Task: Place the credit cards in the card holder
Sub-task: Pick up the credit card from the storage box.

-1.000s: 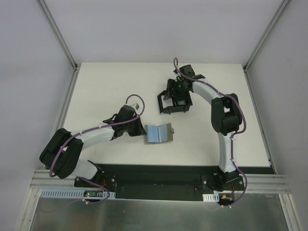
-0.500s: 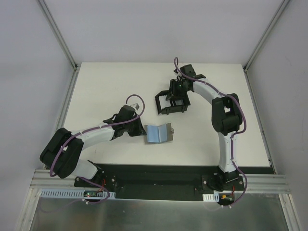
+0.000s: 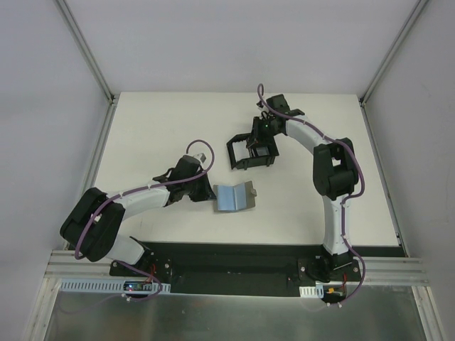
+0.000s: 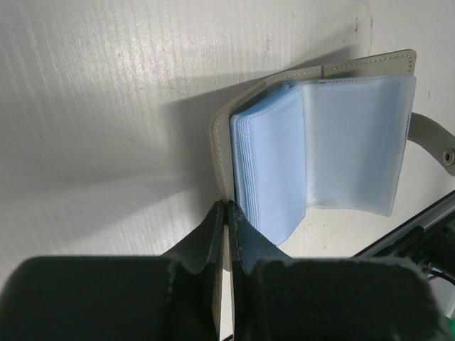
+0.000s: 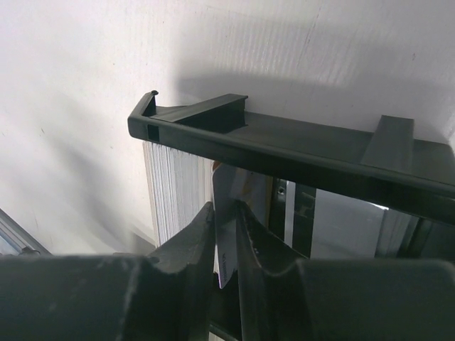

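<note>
Left gripper (image 4: 225,209) is clamped on the grey cover edge of the holder (image 4: 334,135), pinning it open on the surface (image 4: 99,92), blue sleeves fanned up. Right gripper (image 5: 226,213) is pinched on one pale card (image 5: 222,181) at the tray (image 5: 298,153). The card looks thin, stiff and slick, so I'd keep to its short edge. The sleeves look floppy.

Left arm (image 3: 135,200): white tubular link shells are alternating with bulky black joint housings; a thin purple cable (image 3: 200,143) is looping along its length.
Right arm (image 3: 307,135): it is showing the same white-and-black build, with its own purple cable running down to a black base.
Left gripper (image 4: 225,213): two dark matte fingers (image 4: 202,245) are tapering to narrow tips, their edges looking slightly rough.
Right gripper (image 5: 226,213): matching dark fingers (image 5: 192,245) are showing stepped inner faces.
</note>
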Robot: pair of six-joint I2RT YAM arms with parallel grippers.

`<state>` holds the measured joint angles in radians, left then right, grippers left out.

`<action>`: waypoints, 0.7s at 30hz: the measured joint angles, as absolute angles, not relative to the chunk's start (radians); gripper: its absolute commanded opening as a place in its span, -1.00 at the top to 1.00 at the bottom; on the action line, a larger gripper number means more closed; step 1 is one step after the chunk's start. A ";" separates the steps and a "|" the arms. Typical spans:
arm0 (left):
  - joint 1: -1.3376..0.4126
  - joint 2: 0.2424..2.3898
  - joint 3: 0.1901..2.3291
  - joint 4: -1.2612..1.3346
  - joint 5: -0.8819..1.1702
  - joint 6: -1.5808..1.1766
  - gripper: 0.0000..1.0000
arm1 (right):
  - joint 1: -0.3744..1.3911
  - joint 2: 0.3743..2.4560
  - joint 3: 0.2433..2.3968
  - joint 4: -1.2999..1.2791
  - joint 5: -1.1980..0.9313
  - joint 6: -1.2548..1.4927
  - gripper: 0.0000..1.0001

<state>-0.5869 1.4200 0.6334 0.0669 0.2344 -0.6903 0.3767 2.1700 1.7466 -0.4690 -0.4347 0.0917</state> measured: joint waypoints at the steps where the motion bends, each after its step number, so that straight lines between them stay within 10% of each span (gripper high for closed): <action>1: -0.587 1.420 0.633 0.067 0.235 -0.690 1.00 | 0.376 2.168 1.747 -0.470 -0.433 0.091 0.67; 21: -0.587 1.421 0.634 0.067 0.236 -0.690 1.00 | 0.375 2.133 1.747 -0.480 -0.448 0.089 0.72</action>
<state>-0.5869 1.4212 0.6338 0.0669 0.2363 -0.6899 0.3752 2.1326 1.7466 -0.4805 -0.4477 0.0891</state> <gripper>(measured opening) 0.006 0.141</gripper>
